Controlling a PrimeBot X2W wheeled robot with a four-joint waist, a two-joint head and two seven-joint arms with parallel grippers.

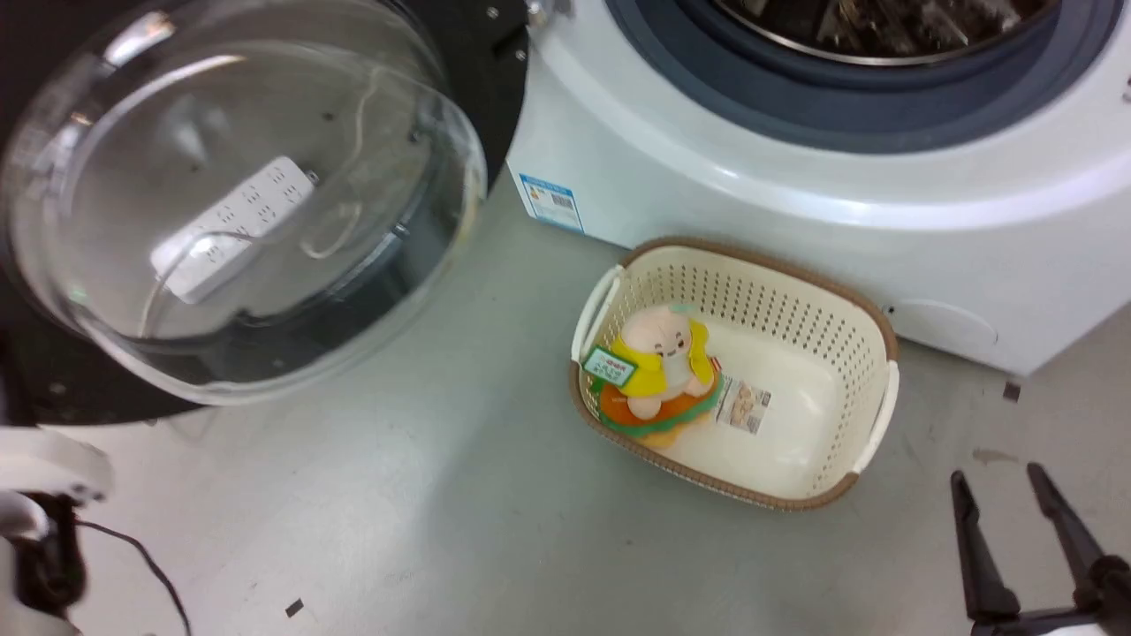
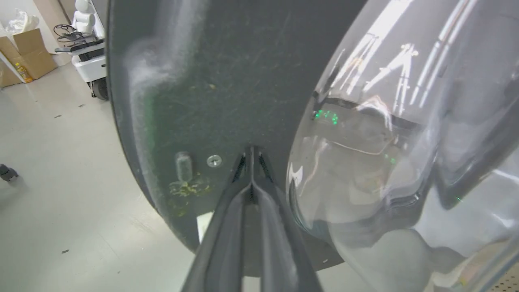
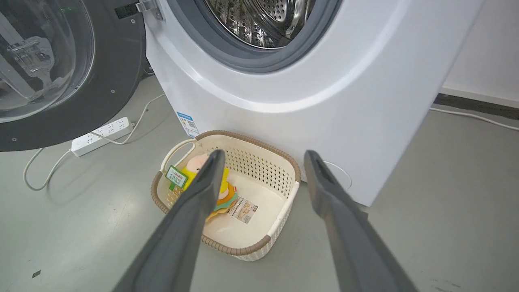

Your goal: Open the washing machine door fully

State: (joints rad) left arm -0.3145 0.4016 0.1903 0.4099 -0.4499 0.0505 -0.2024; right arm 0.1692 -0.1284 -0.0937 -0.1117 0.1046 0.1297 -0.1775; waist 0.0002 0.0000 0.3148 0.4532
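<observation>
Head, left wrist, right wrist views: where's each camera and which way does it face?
Head: on the head, facing down at the washing machine door, the washing machine and the basket; right hand open lower right, pale left forearm lower left.
Left wrist: on the left arm, close up to the door's black rim; left hand shut.
Right wrist: on the right arm, facing the machine's front and basket past its open fingers.
Head and right wrist share the basket.
</observation>
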